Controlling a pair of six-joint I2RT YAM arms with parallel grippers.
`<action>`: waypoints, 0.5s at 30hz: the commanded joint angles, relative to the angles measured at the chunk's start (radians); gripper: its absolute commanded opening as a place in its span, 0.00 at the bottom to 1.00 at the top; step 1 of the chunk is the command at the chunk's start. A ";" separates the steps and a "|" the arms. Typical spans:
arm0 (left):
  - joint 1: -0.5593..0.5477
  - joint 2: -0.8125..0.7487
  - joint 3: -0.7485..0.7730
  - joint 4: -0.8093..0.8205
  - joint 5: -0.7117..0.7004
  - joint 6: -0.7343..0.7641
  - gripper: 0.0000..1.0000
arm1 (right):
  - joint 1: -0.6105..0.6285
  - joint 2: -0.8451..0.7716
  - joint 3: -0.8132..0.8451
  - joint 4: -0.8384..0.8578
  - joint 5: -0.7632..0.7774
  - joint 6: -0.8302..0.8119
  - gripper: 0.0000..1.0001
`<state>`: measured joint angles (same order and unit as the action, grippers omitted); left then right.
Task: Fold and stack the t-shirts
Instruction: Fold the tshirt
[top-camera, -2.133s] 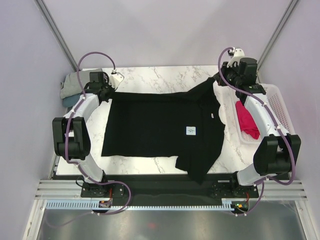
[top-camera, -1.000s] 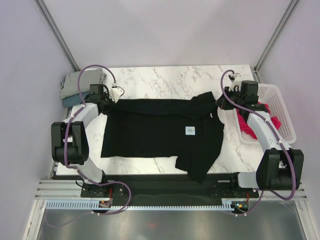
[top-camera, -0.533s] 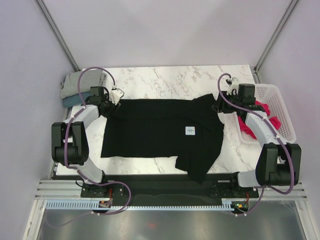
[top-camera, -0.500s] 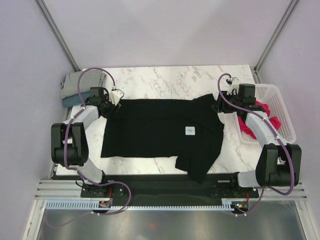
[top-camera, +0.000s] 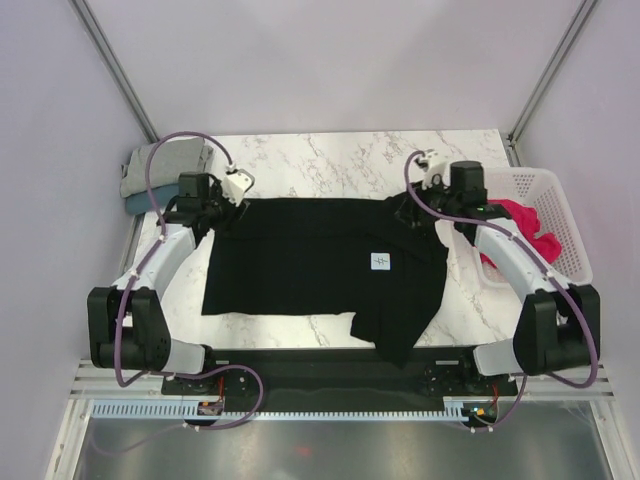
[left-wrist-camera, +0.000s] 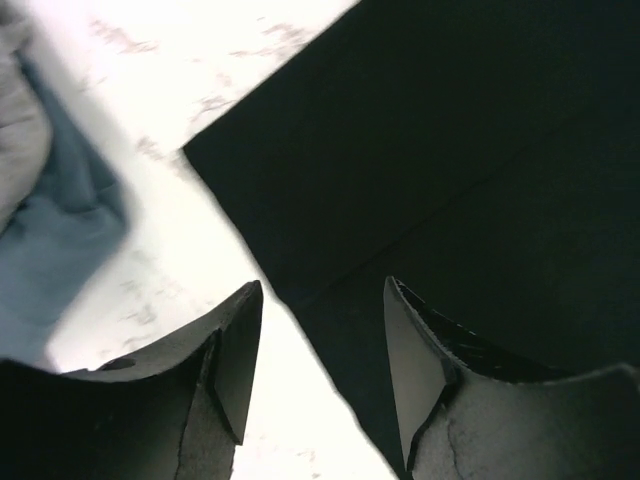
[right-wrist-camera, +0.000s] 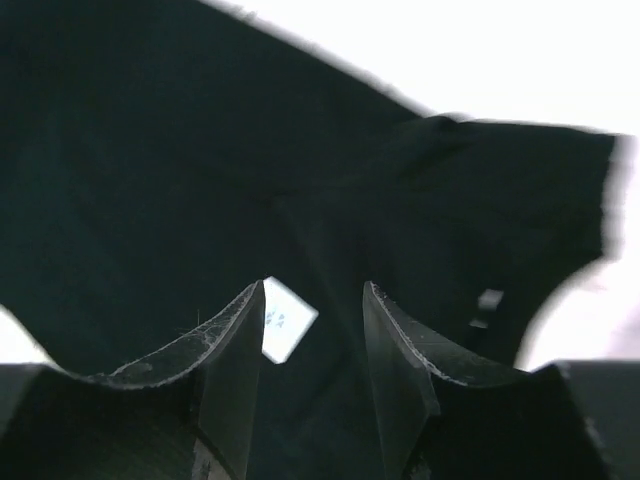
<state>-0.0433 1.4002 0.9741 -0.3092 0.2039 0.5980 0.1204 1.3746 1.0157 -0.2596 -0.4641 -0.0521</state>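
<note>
Showing pink tee (top-camera: 520, 220), top cam only

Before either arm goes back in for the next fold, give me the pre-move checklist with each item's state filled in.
1. Left gripper empty: ok. Jaws apart over the far-left corner of the black shirt.
2. Right gripper empty: ok. Jaws apart above the shirt's far-right part.
3. Black shirt flat on the table: not ok. The near-right sleeve appears to reach past the near edge.
4. Stack out of the way: ok. The grey shirt and the blue shirt sit at the far-left corner, with bare marble between them and the black shirt.
5. Pink-red shirt out of the way: ok. It lies in the basket.
</note>
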 joint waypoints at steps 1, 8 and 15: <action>-0.043 0.006 -0.028 -0.033 0.055 -0.069 0.57 | 0.103 0.064 0.017 -0.021 -0.070 -0.080 0.51; -0.122 0.042 -0.084 -0.082 0.134 -0.128 0.55 | 0.182 0.266 0.104 -0.081 -0.054 -0.133 0.48; -0.153 0.043 -0.130 -0.087 0.134 -0.144 0.53 | 0.191 0.372 0.136 -0.079 0.060 -0.160 0.44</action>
<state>-0.1936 1.4525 0.8558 -0.3950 0.3000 0.4995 0.3042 1.7313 1.1080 -0.3355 -0.4610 -0.1719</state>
